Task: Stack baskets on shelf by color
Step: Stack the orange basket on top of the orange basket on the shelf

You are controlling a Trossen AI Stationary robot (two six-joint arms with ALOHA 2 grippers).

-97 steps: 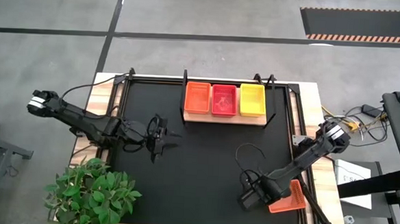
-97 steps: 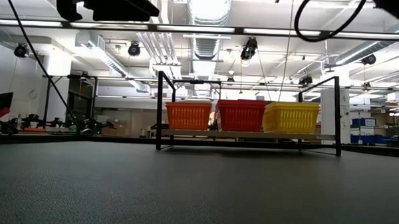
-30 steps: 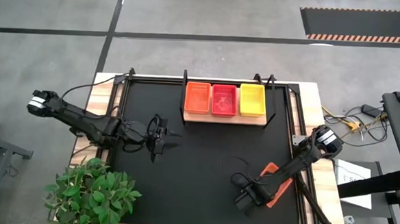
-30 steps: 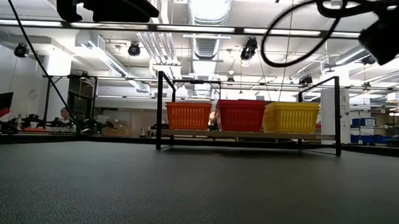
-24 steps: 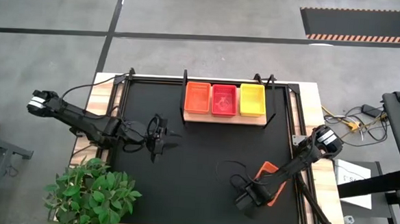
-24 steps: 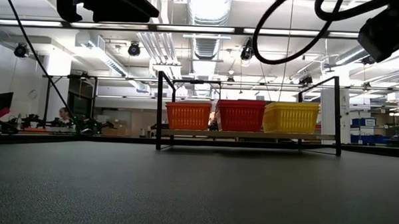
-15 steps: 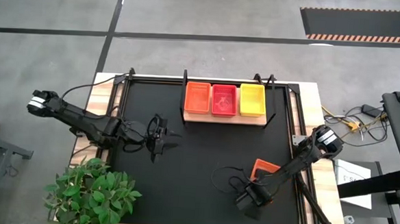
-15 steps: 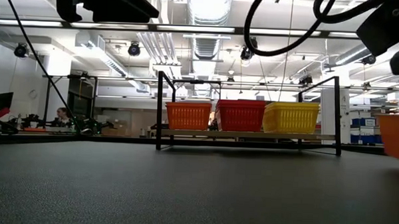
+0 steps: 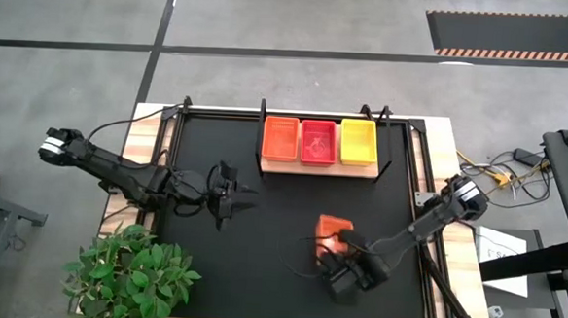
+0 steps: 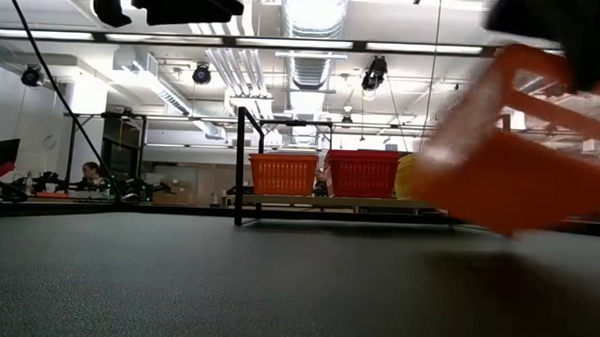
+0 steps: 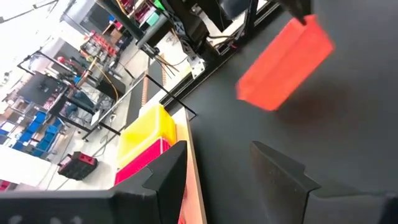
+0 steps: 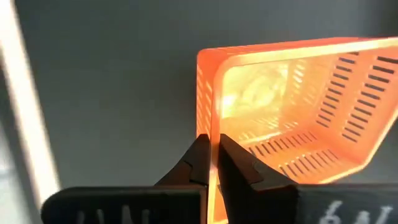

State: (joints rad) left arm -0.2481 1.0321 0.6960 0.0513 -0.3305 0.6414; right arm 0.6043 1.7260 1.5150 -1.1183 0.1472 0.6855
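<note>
The shelf [image 9: 318, 168] stands at the far middle of the black mat, and on its wooden board sit an orange basket [image 9: 280, 139], a red basket [image 9: 317, 141] and a yellow basket [image 9: 358, 141]. Another orange basket [image 9: 334, 227] hangs over the mat right of centre, with my right gripper [image 12: 213, 163] shut on it. In the low view this basket [image 10: 510, 166] is tilted and off the mat. My left gripper [image 9: 238, 198] hovers open over the mat's left half, its fingers empty. My right gripper pinches one side wall [image 12: 207, 118] of the orange basket at its rim, one finger inside the basket and one outside. The fingers come steeply from above. The basket hangs tilted below them, opening upward, clear of the mat [image 10: 276, 288].
A potted plant [image 9: 132, 273] stands at the table's near left corner. The shelf's thin black uprights [image 10: 242, 166] rise at its ends. Loose cable [image 9: 303, 267] trails from my right arm above the mat. Bare mat lies between both grippers and the shelf.
My right gripper has stayed over the near right part of the mat, rolling its wrist. The orange basket has shifted left, turning from edge-on to opening upward, and now hangs higher above the mat.
</note>
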